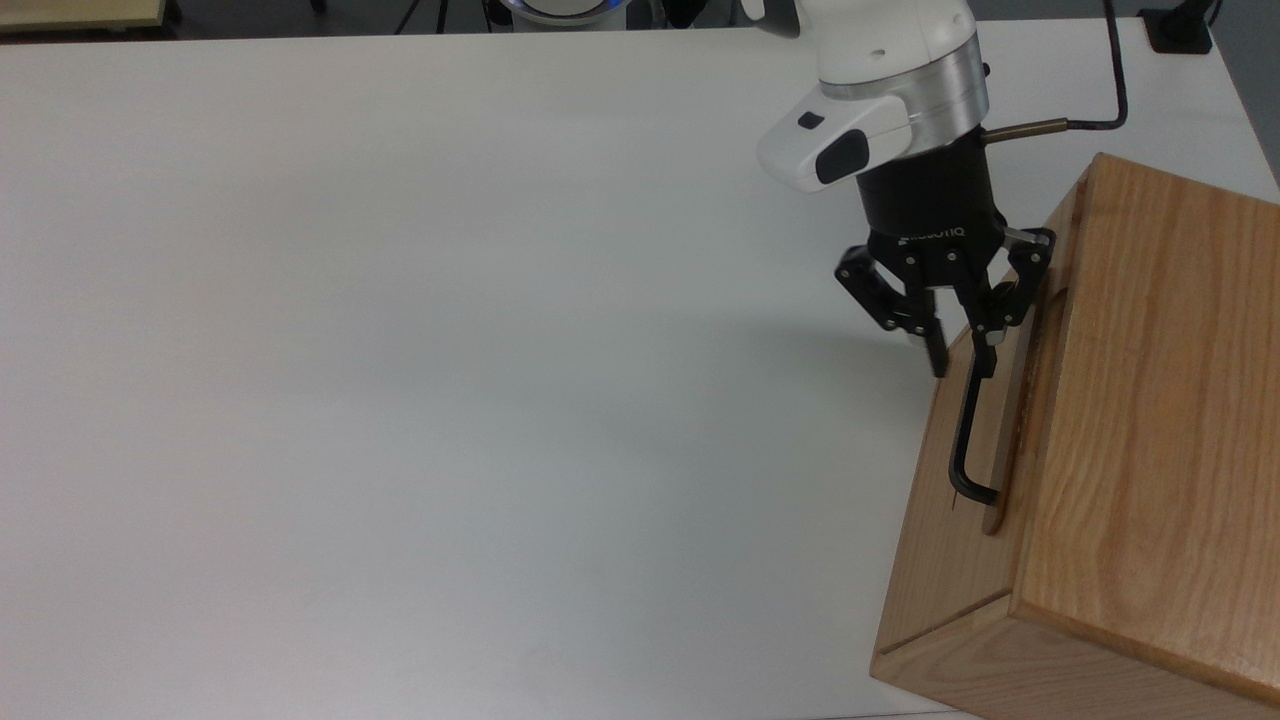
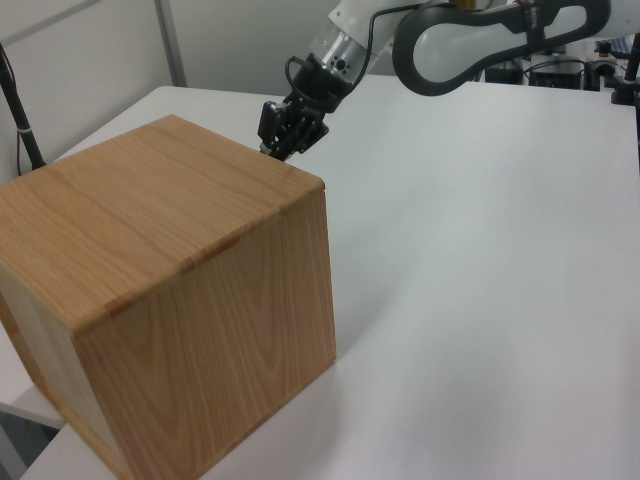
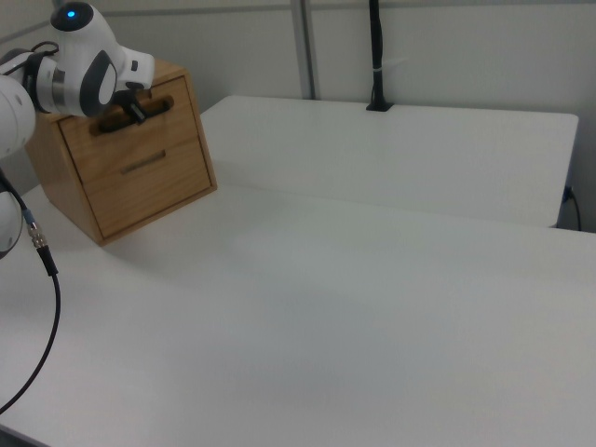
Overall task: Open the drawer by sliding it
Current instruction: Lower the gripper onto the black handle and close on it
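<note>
The drawer (image 1: 1018, 420) is the upper one in the oak cabinet (image 1: 1150, 400) at the top view's right; its flat front sits close against the box. Along the front runs its thin black bar handle (image 1: 967, 440). My gripper (image 1: 962, 362) points down over the handle's upper end, one finger on each side of the bar and a gap still showing between them. In the left view the gripper (image 2: 280, 146) is at the cabinet's (image 2: 170, 300) far top edge. The right view has the drawer front (image 3: 172, 114) with the arm's wrist (image 3: 93, 79) in front of it.
A second drawer front (image 3: 149, 172) lies below the first. A black cable (image 1: 1095, 118) loops from the wrist above the cabinet. The white table (image 1: 450, 350) stretches wide to the top view's left. A black post (image 3: 377, 56) stands at the table's far edge.
</note>
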Controlling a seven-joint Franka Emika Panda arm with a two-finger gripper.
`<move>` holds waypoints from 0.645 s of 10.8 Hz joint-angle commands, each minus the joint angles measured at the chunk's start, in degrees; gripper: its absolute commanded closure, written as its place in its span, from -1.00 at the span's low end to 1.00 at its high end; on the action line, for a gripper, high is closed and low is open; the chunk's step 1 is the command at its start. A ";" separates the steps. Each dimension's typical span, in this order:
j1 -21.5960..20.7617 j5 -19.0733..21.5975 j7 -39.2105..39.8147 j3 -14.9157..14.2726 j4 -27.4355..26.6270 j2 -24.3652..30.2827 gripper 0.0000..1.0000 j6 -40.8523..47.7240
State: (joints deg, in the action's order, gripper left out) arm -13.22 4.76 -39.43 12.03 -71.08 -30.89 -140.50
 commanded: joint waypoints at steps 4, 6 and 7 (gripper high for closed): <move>-1.01 -2.11 -0.03 0.45 0.59 -3.03 0.67 -0.56; -0.58 -2.47 0.23 0.45 0.42 -2.86 1.00 -0.56; 0.38 -2.38 0.23 0.45 0.42 -2.34 1.00 -0.39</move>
State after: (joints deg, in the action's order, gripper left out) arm -13.72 3.64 -39.79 12.56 -70.41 -32.45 -140.95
